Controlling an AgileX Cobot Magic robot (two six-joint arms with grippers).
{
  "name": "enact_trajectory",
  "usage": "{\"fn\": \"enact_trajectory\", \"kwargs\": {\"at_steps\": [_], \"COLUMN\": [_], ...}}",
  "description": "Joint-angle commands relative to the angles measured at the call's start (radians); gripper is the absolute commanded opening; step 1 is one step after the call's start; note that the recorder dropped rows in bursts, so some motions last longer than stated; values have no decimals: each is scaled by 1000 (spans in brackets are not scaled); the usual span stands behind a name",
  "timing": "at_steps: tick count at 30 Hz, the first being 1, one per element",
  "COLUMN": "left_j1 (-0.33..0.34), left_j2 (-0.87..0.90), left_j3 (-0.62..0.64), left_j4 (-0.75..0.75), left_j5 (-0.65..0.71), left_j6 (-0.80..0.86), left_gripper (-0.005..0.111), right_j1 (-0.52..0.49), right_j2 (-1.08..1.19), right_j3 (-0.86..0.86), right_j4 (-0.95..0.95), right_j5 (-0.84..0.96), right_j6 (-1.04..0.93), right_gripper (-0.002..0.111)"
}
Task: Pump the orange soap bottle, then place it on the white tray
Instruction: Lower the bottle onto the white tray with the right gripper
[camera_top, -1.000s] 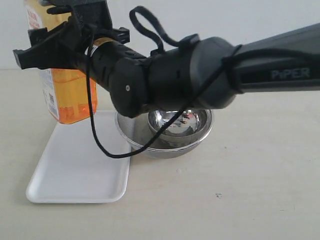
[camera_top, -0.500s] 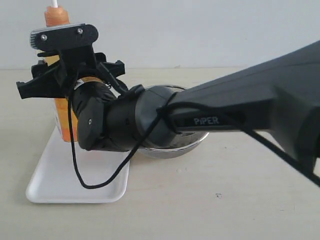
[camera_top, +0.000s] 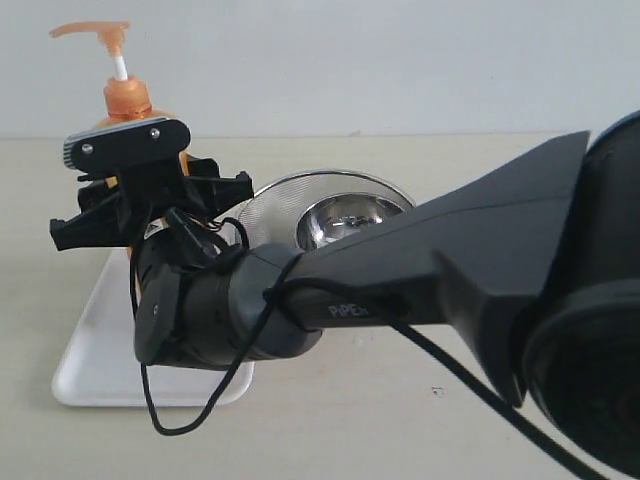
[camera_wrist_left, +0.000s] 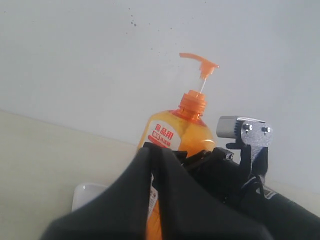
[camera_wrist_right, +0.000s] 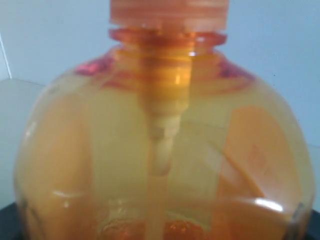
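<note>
Downward has come the orange soap bottle (camera_top: 128, 100) with my right gripper (camera_top: 150, 200) since the earlier frames; its jaws are clamped on the bottle's body; the bottle stands upright at the far end of the white tray (camera_top: 95, 370); the arm hides its base, so I cannot tell whether it touches; my left gripper (camera_wrist_left: 157, 200) is pinched together, empty; I judge that release comes next.

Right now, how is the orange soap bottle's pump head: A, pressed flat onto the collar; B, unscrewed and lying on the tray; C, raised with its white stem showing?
C: the pump head stands clear above the orange soap bottle, white stem showing between.
</note>
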Motion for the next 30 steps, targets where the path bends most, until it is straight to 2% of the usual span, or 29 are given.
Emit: {"fn": "enact_trajectory", "kwargs": {"at_steps": [1,11,30], "left_j1": [-3,-3,-3], "left_j2": [-2,-2,-2], "left_j3": [4,4,4], "left_j4": [-8,-8,-8], "left_j5": [10,13,13], "left_j6": [-4,-4,-4], "left_gripper": [5,5,5], "right_j1": [9,13,13], "right_j2": [-14,-14,25], "right_j3": [-20,-20,-20], "right_j4": [-26,64,59], "right_j5": [-128,-150,-80], "right_j6": [-4,47,23], "right_gripper": [0,0,0]}}
